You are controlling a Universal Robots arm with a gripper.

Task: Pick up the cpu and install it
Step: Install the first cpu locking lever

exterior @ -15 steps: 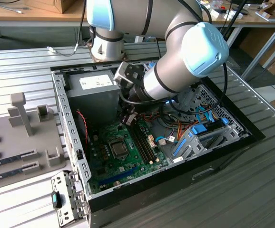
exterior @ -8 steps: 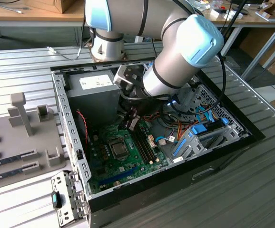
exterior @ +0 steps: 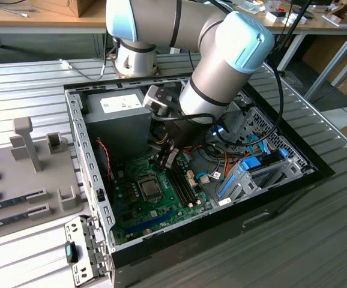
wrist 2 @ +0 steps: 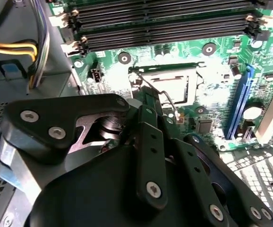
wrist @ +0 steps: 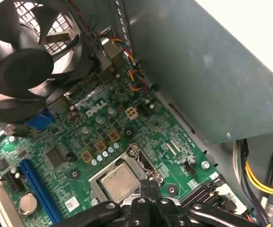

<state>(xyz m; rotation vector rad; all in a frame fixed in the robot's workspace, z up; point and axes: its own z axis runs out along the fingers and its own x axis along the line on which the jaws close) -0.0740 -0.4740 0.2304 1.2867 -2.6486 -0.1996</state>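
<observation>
The cpu (wrist: 119,182), a small silver-grey square, lies flat in the socket on the green motherboard (wrist: 94,137), with the metal socket frame (wrist: 98,177) around it. It is also seen in the second wrist view as the cpu (wrist 2: 175,88) and in the exterior view as the cpu (exterior: 150,188). My gripper (wrist: 149,185) hangs just above the socket's edge, its black fingers (wrist: 144,189) pressed together with nothing between them. In the exterior view the gripper (exterior: 168,161) is inside the open computer case, just behind the socket.
The grey power supply box (exterior: 116,117) stands close beside the arm. A black fan (wrist: 23,52), memory slots (wrist 2: 160,28), a blue slot (wrist: 37,189) and yellow cables (wrist 2: 9,47) surround the socket. A grey fixture tray (exterior: 23,168) lies at the exterior view's left.
</observation>
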